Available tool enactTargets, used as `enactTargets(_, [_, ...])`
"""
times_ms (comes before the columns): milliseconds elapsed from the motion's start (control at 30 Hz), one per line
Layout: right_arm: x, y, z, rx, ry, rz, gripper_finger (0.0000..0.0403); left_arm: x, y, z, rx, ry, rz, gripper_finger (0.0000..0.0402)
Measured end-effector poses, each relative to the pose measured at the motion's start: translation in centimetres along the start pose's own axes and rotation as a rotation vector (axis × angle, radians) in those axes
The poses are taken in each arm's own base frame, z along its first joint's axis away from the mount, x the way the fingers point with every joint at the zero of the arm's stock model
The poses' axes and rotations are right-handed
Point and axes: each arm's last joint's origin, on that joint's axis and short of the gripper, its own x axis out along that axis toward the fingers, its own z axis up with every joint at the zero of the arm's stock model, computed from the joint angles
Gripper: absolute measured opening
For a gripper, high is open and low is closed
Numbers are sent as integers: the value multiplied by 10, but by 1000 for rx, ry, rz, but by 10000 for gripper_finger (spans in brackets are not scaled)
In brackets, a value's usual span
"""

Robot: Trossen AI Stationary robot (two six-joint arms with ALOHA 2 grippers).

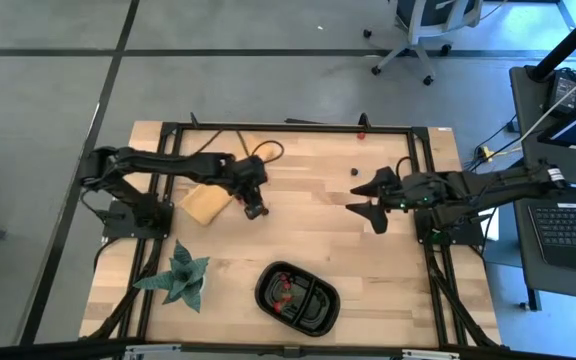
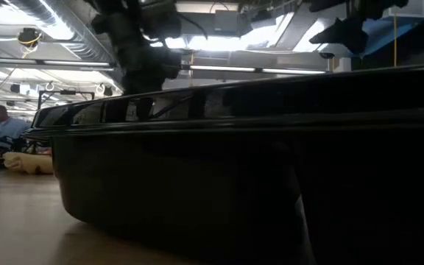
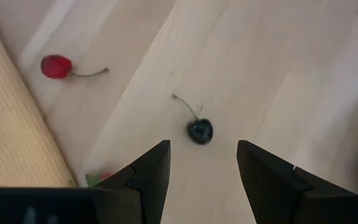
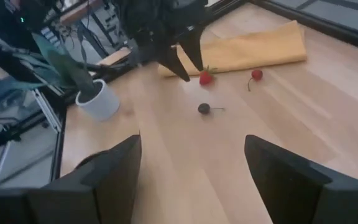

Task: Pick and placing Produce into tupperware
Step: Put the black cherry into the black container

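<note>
My left gripper [image 3: 204, 163] is open and points down at the table, beside the tan cloth [image 1: 206, 203]. A dark cherry with a stem [image 3: 199, 130] lies just ahead of its fingertips, untouched. A red cherry [image 3: 56, 66] lies farther off by the cloth's edge, and a strawberry [image 4: 206, 77] sits right beside the left fingers. My right gripper [image 4: 191, 168] is open and hovers over the table's right half [image 1: 370, 207], facing the left arm. The black tray [image 1: 298, 297] rests near the near edge with a few red fruits in it.
A green spiky plant in a white pot [image 1: 180, 275] stands at the near left. One dark berry [image 1: 353, 171] and one red one [image 1: 362, 131] lie toward the far edge. A black frame runs around the table. The tray's wall [image 2: 234, 184] fills the low view.
</note>
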Motion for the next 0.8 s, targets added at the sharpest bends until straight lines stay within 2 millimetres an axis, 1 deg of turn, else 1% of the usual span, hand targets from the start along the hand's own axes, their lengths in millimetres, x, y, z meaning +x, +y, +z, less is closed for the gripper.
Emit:
enactTargets(67, [-1, -4, -3, 17, -5, -7, 288, 9, -4, 8, 3, 39, 17, 178])
enactTargets(167, [1, -7, -6, 25, 1, -19, 288, 23, -5, 11, 3, 138, 89, 178])
enactTargets(233, [1, -7, -6, 25, 3, -20, 288, 31, -7, 16, 2, 141, 92, 178])
enactTargets(333, [1, -7, -6, 24, 5, -21, 288, 40, -9, 18, -19, 165, 94, 178])
enactTargets(533, [1, -8, -7, 37, 9, -24, 288, 45, -12, 17, -44, 173, 92, 178])
enactTargets(633, [1, -8, -7, 35, 14, -27, 288, 48, -17, 17, -33, 162, 86, 178])
enactTargets(700, [1, -8, -7, 36, 13, -27, 288, 50, -18, 13, -33, 184, 99, 178])
enactTargets(800, [1, -8, -7, 36, 13, -27, 288, 60, -21, 13, -26, 189, 99, 178])
